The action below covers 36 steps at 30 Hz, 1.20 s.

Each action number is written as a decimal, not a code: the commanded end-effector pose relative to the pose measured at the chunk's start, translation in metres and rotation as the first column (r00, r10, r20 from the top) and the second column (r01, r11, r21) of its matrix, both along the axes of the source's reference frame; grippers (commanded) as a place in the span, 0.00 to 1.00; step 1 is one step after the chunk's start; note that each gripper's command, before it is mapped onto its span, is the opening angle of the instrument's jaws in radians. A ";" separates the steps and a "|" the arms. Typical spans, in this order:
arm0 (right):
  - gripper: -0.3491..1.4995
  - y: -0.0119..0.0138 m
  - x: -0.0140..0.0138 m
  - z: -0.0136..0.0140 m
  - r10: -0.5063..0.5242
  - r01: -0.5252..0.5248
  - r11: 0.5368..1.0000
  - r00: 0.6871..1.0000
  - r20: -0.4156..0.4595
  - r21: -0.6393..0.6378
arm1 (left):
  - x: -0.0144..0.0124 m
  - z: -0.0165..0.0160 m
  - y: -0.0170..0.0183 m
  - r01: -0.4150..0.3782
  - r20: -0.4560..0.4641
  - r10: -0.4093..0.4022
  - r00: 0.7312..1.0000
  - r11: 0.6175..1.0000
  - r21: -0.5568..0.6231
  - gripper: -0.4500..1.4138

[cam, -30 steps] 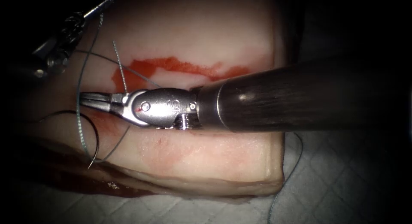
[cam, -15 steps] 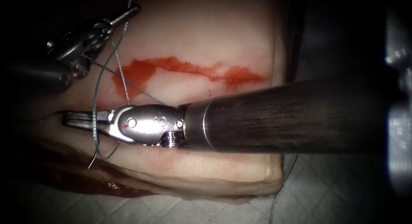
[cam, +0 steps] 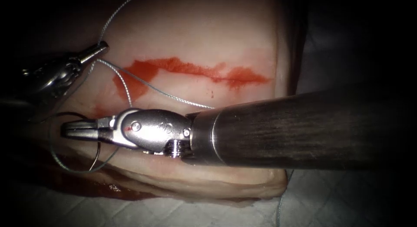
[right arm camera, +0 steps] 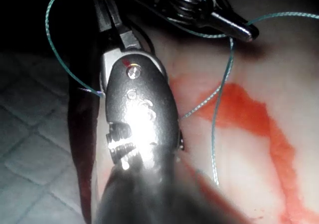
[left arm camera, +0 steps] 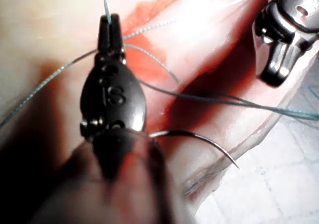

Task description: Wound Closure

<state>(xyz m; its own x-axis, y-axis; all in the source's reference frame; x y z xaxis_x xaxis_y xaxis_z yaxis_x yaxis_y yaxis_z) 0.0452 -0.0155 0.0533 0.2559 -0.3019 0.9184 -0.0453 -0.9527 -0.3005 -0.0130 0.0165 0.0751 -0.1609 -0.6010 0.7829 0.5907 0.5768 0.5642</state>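
2 shiny metal hands. Left hand (cam: 100,47) pinches the thin teal thread (cam: 130,90), jaws closed. Right hand (cam: 69,130), jaws together, hovers over the dark curved needle (left arm camera: 199,139); needle's out of the tissue (cam: 195,35), left of the ragged red cut (cam: 191,70). Quilted white pad (cam: 173,211) underneath.

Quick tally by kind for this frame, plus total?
tools: 2 (left tool shut on the thread; right tool, hold unclear)
needle: 1, apparently lying free at the edge of the tissue
thread: 1
tissue: 1
red fluid patch: 1
total: 6
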 end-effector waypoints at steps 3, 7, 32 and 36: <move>0.00 -0.0001 0.0010 0.0001 0.000 0.000 1.000 1.000 -0.004 -0.002 | -0.0010 0.0003 -0.0003 0.000 -0.023 0.000 1.000 1.000 -0.022 0.00; 0.00 -0.0001 0.0007 0.0005 0.000 0.000 1.000 1.000 -0.001 -0.006 | -0.0008 -0.0006 0.0005 0.001 -0.018 -0.002 1.000 1.000 -0.014 0.00; 0.00 0.0002 -0.0008 0.0022 0.014 -0.012 0.998 1.000 0.024 -0.061 | -0.0036 -0.0087 0.0060 0.001 0.327 -0.121 0.937 0.939 0.345 0.00; 0.00 -0.0010 0.0001 0.0024 -0.023 0.023 0.999 1.000 0.007 -0.033 | -0.0056 -0.0078 0.0076 -0.001 0.318 -0.091 0.944 0.960 0.279 0.00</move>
<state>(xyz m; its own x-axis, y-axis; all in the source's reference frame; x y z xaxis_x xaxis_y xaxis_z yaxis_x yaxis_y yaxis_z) 0.0443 -0.0162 0.0554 0.2418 -0.2851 0.9275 -0.0716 -0.9585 -0.2760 -0.0183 0.0241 0.0672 -0.4185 -0.7628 0.4930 0.3643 0.3563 0.8604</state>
